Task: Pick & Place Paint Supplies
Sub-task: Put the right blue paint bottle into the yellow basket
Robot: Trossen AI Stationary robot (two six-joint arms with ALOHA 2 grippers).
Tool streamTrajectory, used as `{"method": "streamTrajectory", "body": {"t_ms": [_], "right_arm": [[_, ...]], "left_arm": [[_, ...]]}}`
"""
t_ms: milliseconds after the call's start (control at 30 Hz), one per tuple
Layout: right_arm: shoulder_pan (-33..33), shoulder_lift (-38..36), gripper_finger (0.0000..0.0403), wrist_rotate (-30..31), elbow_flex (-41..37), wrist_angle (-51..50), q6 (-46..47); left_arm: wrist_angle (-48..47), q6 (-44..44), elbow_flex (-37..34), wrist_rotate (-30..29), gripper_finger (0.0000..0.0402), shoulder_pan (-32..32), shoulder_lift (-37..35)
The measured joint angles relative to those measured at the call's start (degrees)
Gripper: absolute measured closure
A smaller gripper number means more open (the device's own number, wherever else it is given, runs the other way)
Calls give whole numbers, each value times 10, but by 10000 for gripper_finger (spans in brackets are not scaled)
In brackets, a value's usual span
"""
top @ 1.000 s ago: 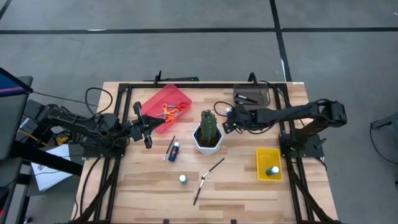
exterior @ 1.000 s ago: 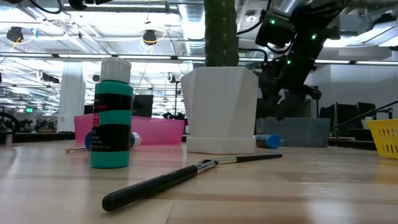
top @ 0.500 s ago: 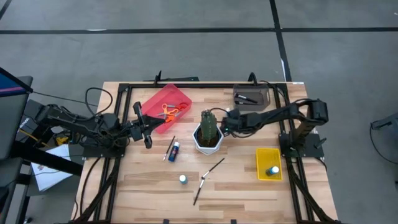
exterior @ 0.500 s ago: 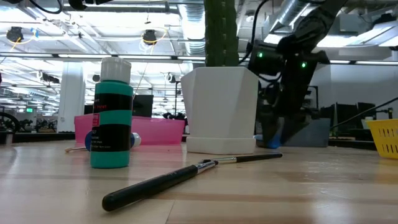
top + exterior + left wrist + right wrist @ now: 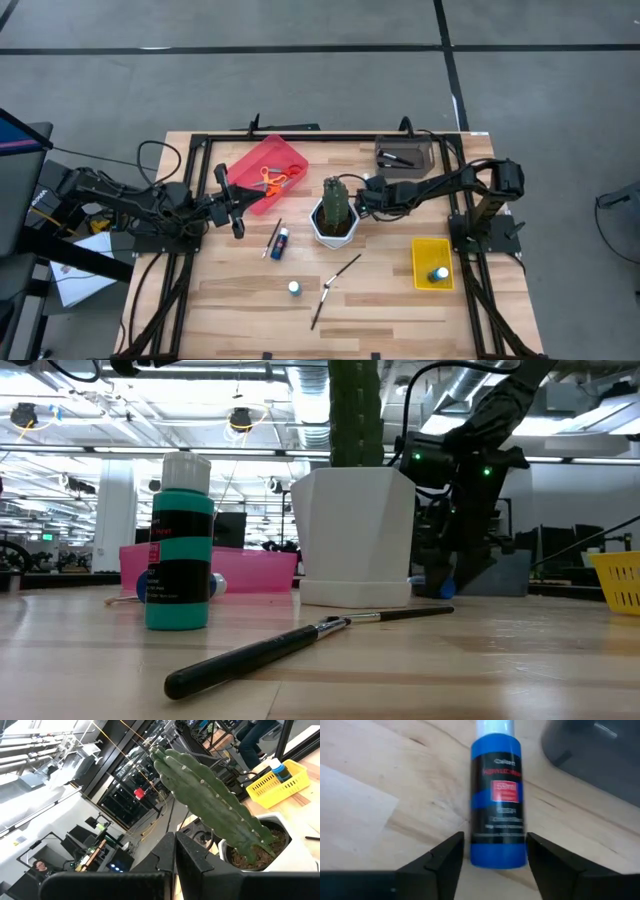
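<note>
- Two arms work over the wooden table; the right gripper is down just behind the white pot of the cactus, its fingers spread apart on either side of a blue paint bottle lying on its side on the wood; the fingers flank the bottle's base but are not closed on it
- In the low view the same bottle shows as a bit of blue at the foot of the right arm, to the right of the pot
- The left gripper waits beside the red tray, near the table's left side; its fingers look pressed together in the left wrist view
- The orange-handled scissors lie inside the red tray
- A second paint bottle lies on its side on the table left of the pot, with a thin paintbrush just beside it
- A third bottle stands upright near the front edge; two more paintbrushes lie near it, one nearer the edge
- A fourth bottle stands in the yellow basket on the right
- A grey tray sits at the back right
</note>
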Motion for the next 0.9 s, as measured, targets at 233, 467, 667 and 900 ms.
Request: {"method": "streamTrajectory", "body": {"t_ms": [233, 467, 667, 900], "right_arm": [[9, 0, 278, 5, 0, -3, -17], [24, -7, 278, 2, 0, -31, -24], [44, -58, 276, 1, 0, -107, -2], [101, -162, 282, 3, 0, -154, -8]], "left_arm": [[0, 0, 0, 0, 395, 0, 0], [0, 0, 0, 0, 395, 0, 0], [0, 0, 0, 0, 395, 0, 0], [0, 0, 0, 0, 395, 0, 0]]}}
